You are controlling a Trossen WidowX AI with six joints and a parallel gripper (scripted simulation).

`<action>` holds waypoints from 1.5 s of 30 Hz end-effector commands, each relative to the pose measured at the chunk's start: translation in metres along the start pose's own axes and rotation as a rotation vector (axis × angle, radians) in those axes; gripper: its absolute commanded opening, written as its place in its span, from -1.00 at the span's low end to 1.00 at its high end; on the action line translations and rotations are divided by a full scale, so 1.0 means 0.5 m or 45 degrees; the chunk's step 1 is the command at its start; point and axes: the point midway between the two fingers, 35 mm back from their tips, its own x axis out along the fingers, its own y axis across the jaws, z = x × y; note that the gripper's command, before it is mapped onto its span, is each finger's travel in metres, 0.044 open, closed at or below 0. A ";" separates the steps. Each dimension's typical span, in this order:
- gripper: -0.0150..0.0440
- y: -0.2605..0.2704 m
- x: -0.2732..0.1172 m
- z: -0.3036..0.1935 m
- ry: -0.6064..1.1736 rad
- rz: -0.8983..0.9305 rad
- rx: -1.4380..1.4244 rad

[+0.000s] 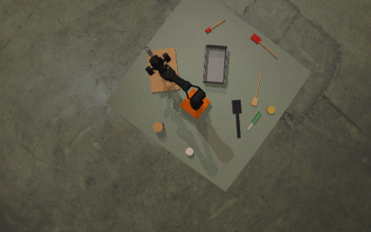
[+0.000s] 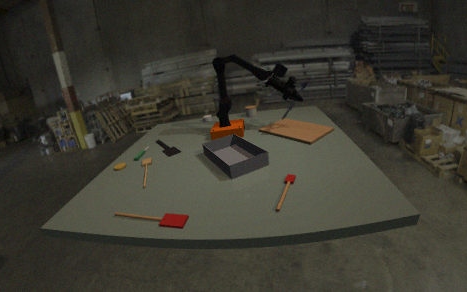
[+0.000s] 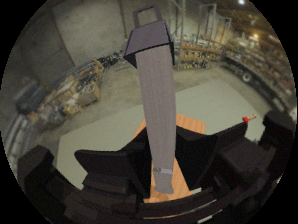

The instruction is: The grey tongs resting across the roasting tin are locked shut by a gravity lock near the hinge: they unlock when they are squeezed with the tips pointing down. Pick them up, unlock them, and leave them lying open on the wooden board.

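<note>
Tongs: the long grey metal tongs [image 1: 149,52] [image 2: 288,109] [image 3: 159,100] are off the tin and up in the air by the wooden board, tilted. Looks to me like the end with the wire loop is the high one, and the narrow end slants down toward the board.
Gripper: the black parallel-jaw gripper [image 1: 156,63] [image 2: 296,94] [image 3: 157,125] has its jaws pinched on the tongs' body, one finger on each side.
Wooden board: the flat rectangular orange-brown wooden board [image 1: 164,87] [image 2: 296,131] [image 3: 194,122] lies below the arm, and the tongs' loop end sticks out past one corner of it from above.
Roasting tin: the dark grey rectangular roasting tin [image 1: 205,65] [image 2: 249,165] stands well apart from the board, tongs no longer across it.
Lock: can't tell whether it has let go. The arms look close together in the wrist view, so I'd treat it as locked.
Step in hand: pickup is done; my read is this is the unlocking bit, getting the tips down for the squeeze.
Next move: tip it steeper if that slant isn't enough, squeeze near vertical, then lay the tongs flat over the board and let go gently.
Watch out: the tongs could pivot in the pinch, or drop half off that corner.
</note>
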 end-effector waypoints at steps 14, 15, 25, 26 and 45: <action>-1.00 -0.010 -0.087 0.020 -0.355 -0.008 0.027; -1.00 -0.010 -0.088 0.020 -0.358 -0.008 0.027; -1.00 -0.010 -0.088 0.020 -0.358 -0.008 0.027; -1.00 -0.010 -0.088 0.020 -0.358 -0.008 0.027; -1.00 -0.010 -0.088 0.020 -0.358 -0.008 0.027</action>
